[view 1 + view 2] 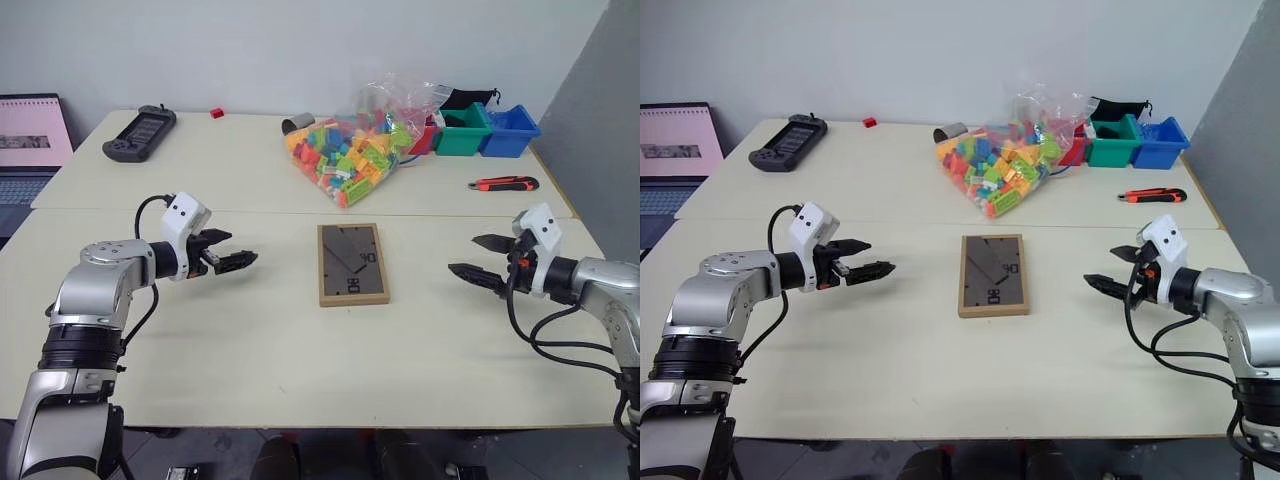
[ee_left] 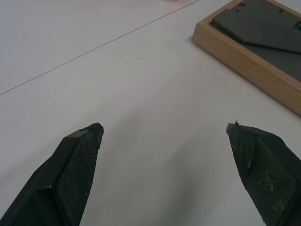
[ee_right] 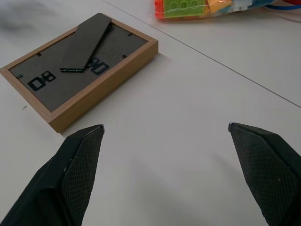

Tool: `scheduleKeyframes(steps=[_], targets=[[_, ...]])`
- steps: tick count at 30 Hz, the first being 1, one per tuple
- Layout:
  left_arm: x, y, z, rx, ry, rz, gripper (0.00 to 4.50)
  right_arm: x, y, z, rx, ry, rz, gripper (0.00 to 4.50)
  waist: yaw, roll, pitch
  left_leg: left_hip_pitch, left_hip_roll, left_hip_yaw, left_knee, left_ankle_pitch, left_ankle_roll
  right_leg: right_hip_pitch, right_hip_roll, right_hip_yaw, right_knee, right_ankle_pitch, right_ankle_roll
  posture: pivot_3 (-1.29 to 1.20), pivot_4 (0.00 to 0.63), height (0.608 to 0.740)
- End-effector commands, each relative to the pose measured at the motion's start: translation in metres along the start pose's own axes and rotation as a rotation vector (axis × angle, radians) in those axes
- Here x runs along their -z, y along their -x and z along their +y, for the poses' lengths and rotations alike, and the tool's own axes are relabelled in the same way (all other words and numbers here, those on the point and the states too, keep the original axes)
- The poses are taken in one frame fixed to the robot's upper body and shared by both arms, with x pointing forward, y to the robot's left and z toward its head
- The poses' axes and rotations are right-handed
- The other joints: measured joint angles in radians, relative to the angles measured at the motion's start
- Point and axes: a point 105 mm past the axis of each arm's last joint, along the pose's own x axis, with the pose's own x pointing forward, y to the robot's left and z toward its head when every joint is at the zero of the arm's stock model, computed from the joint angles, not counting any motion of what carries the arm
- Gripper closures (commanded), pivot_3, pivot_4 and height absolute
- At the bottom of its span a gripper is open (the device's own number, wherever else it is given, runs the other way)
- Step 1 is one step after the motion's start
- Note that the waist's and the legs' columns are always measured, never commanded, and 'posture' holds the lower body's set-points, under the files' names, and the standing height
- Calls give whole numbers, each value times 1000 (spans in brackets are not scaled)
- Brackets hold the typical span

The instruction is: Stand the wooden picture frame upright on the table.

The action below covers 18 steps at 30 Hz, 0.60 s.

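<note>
While the wooden picture frame (image 1: 352, 264) lies flat and face down on the table (image 1: 250, 350), its dark back panel with the folded stand turned up, both arms hover above the tabletop on either side of it. The left gripper (image 1: 231, 253) and the right gripper (image 1: 479, 259) each point inward toward the frame, fingers spread wide, holding nothing and well apart from it. Behind the frame sits a bag of toy bricks (image 1: 355, 140).
</note>
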Motion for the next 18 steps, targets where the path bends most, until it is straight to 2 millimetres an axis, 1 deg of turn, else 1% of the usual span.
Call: scheduleKeyframes(steps=[1,7,11,18], targets=[[-16,9,2,-23,-71,-46,0,-13,0,0,-11,47,-37,9,0,0,0,0,0,0,0,0,0,0,0,0,0,0,0,0,150,740],[-14,10,4,-49,-67,-40,0,-13,-4,2,-28,52,-37,9,0,0,0,0,0,-1,1,0,0,0,0,-1,4,0,0,0,150,740],[-13,11,8,-65,-6,-49,0,-14,-5,1,-27,56,-39,9,0,0,0,0,0,-1,1,0,0,0,0,-1,4,0,0,0,150,740],[-15,10,8,-68,-8,-56,0,-14,-7,1,-31,58,-40,9,0,0,0,0,0,-1,1,0,0,-1,0,-1,5,0,0,0,150,740]])
